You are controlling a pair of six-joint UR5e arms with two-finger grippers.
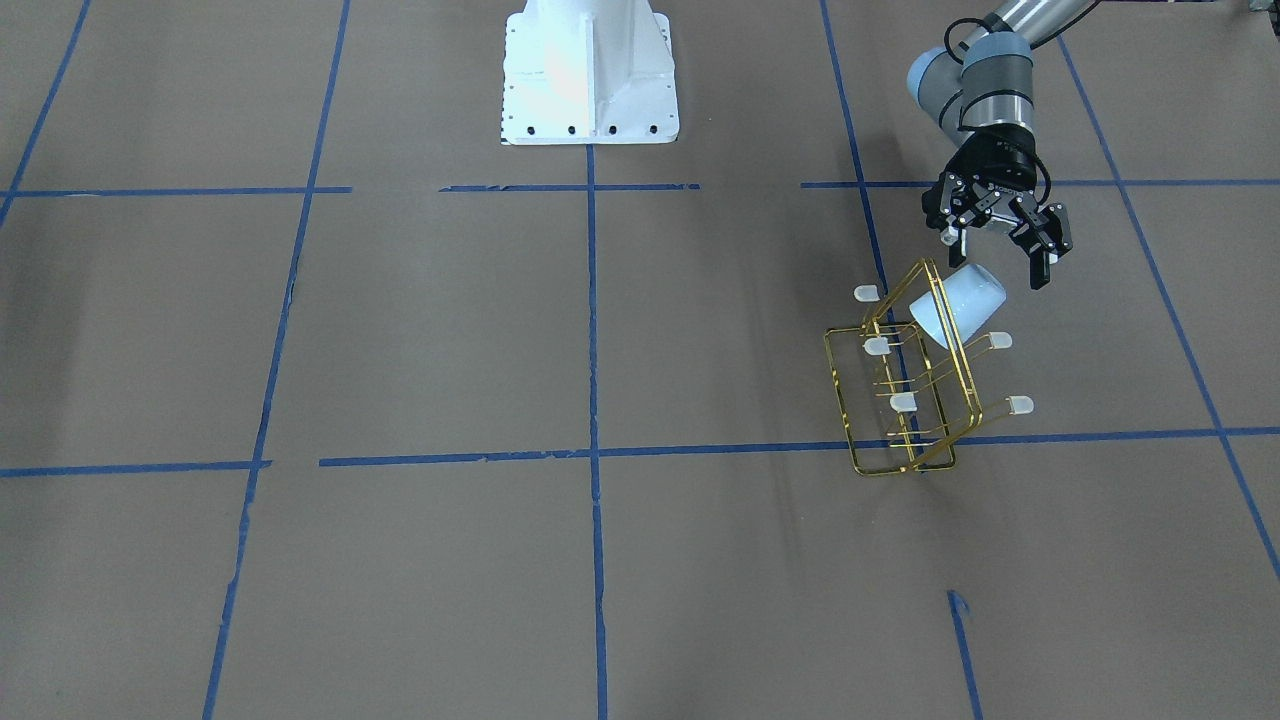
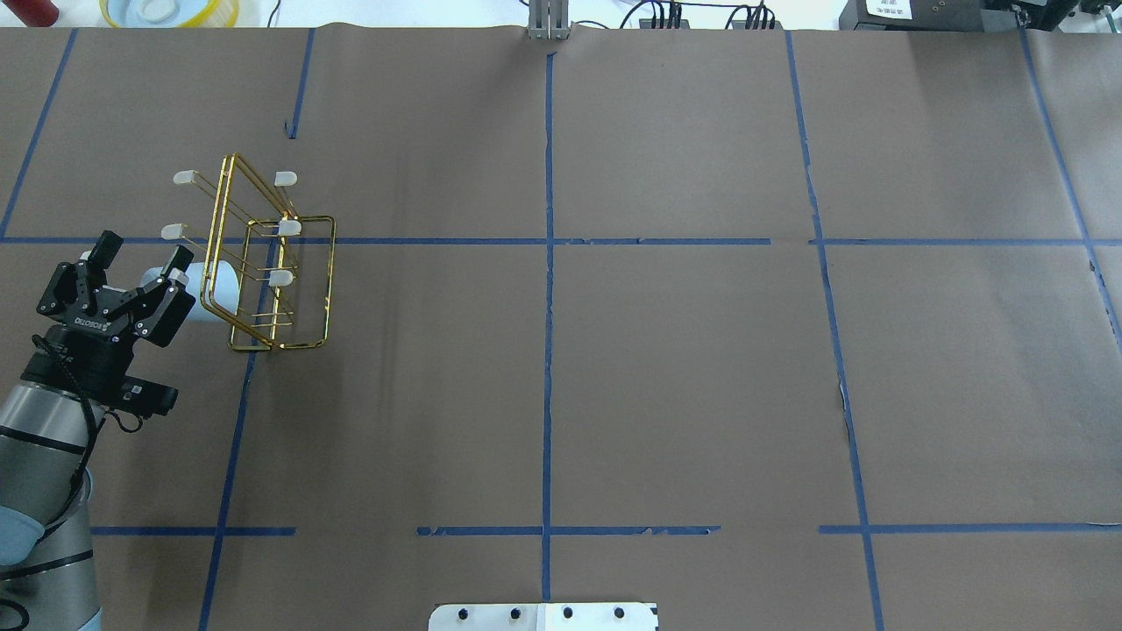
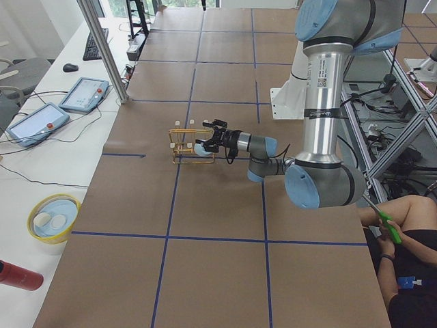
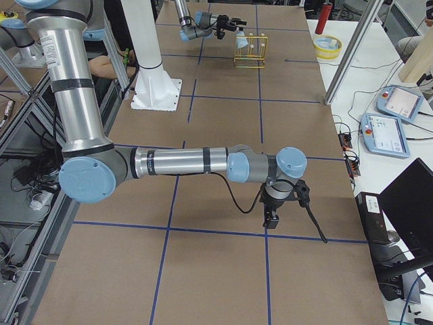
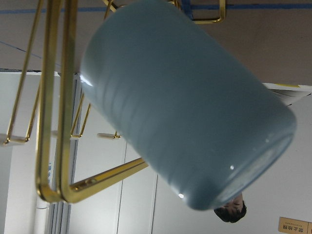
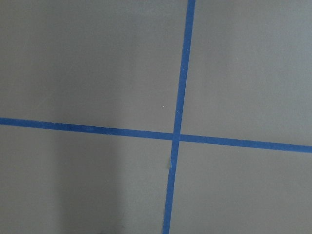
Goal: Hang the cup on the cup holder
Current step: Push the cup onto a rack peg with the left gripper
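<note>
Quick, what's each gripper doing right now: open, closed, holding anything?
Left gripper: open, holding nothing; the cup sits just past its fingertips.
Right gripper: open, holding nothing.

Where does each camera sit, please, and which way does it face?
Front-facing: across table, facing base; left gripper, cup.
Overhead: behind base, looking forward; left arm, cup holder.
Exterior left: table's left end; near left arm.
Exterior right: table's right end; right arm near, right gripper.
Left wrist: close on cup; no body.
Right wrist: down at tape; no body.
First two share the cup.
</note>
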